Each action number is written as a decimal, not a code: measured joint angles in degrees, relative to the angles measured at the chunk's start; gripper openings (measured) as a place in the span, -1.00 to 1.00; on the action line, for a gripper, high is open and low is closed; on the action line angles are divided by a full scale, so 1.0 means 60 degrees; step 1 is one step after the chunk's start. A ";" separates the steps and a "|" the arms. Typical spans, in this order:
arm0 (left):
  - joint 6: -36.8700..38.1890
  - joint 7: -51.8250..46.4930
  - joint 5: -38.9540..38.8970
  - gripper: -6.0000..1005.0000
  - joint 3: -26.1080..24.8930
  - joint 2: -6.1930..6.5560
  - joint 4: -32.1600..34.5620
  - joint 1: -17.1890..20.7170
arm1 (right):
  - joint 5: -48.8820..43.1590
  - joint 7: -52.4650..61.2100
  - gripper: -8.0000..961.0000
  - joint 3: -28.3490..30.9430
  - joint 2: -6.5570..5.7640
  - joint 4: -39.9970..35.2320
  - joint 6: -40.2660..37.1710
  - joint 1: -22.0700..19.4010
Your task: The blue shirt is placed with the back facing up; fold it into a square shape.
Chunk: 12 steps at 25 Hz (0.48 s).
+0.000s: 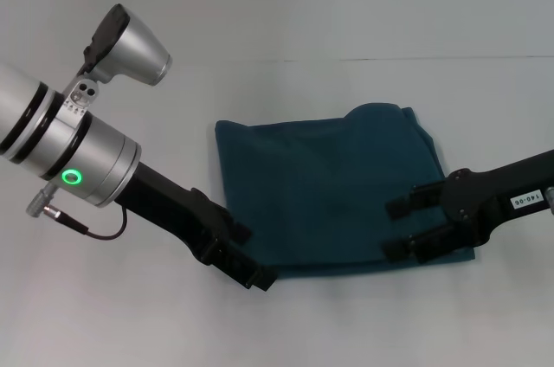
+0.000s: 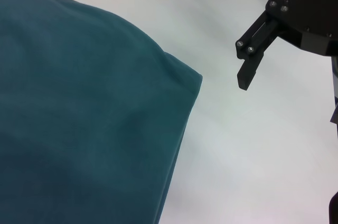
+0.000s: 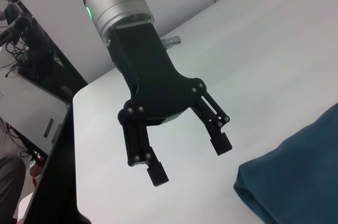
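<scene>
The blue shirt (image 1: 329, 185) lies on the white table (image 1: 112, 324) as a roughly square, folded bundle, its right back corner slightly rumpled. My left gripper (image 1: 254, 256) sits at the shirt's front left corner; the right wrist view shows this left gripper (image 3: 189, 158) open with nothing between its fingers, just off the shirt's edge (image 3: 296, 182). My right gripper (image 1: 389, 230) hangs open over the shirt's right part near its front edge. In the left wrist view the shirt (image 2: 79, 118) fills one side, and one of the right gripper's fingers (image 2: 249, 60) shows above bare table.
The table's back edge (image 1: 389, 59) meets a pale wall behind the shirt. In the right wrist view the table's side edge (image 3: 74, 145) drops off to dark equipment (image 3: 21, 23) beyond it.
</scene>
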 joint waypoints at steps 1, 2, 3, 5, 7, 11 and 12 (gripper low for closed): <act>0.0000 0.0000 0.0000 0.89 0.0000 0.0000 0.0002 0.0000 | 0.0000 -0.0001 0.90 0.0008 -0.0003 0.0000 0.0000 0.0000; 0.0000 0.0000 0.0000 0.89 0.0001 0.0000 0.0004 0.0000 | 0.0000 -0.0001 0.90 0.0013 -0.0003 0.0000 0.0000 0.0000; 0.0000 0.0000 0.0000 0.89 0.0000 0.0000 0.0009 0.0000 | 0.0000 -0.0001 0.90 0.0014 -0.0004 0.0000 0.0000 0.0000; 0.0000 0.0000 0.0000 0.89 0.0000 0.0000 0.0016 0.0000 | 0.0000 -0.0001 0.90 0.0016 -0.0008 0.0001 0.0000 0.0000; 0.0000 0.0000 0.0000 0.89 0.0000 0.0000 0.0023 0.0000 | 0.0000 -0.0001 0.90 0.0017 -0.0016 0.0000 0.0000 0.0000; 0.0000 0.0000 0.0000 0.89 0.0001 0.0000 0.0025 0.0000 | 0.0000 -0.0001 0.90 0.0027 -0.0021 0.0001 0.0000 0.0000; 0.0000 0.0000 0.0000 0.89 0.0000 0.0002 0.0025 0.0000 | 0.0000 -0.0001 0.90 0.0030 -0.0021 0.0002 0.0000 0.0000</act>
